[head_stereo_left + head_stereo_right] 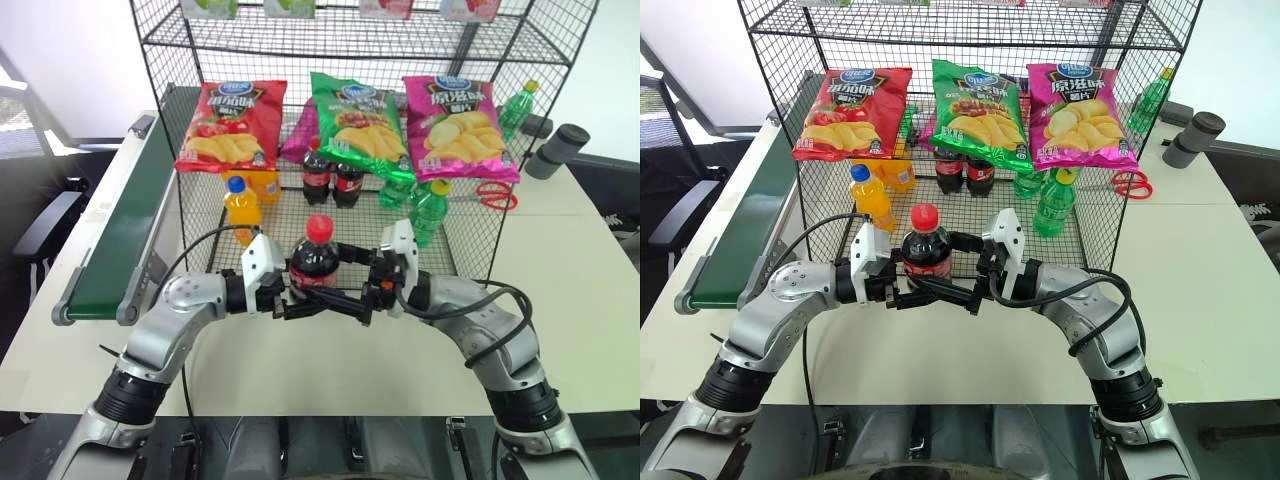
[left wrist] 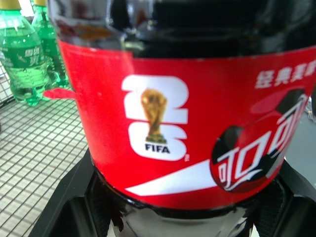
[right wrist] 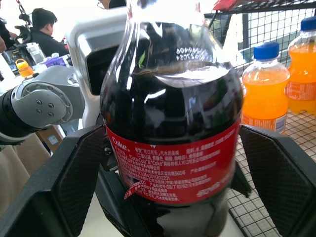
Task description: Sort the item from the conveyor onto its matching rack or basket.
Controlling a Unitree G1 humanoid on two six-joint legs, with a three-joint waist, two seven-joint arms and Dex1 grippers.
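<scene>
Cola bottle (image 1: 314,262) held upright between the two hands, above the white bench (image 1: 590,300) just in front of the black wire rack (image 1: 470,235) and well clear of the green conveyor (image 1: 125,235). Left hand (image 1: 290,300) is clamped tight on the lower body of the bottle, below the red label. Right hand (image 1: 365,297) brackets the same bottle from the opposite side; its fingers (image 3: 74,177) stand partly open, flanking the label with a gap showing, so no firm grip is evident there. Judged from its look, the bottle is full and fairly heavy for its size, with smooth, rigid plastic walls that yield slightly and may slip; the waist at or just below the label offers the surest hold. Matching cola bottles (image 1: 331,178) stand on the rack floor behind, between the orange soda (image 1: 241,208) and the green bottles (image 1: 428,208).
</scene>
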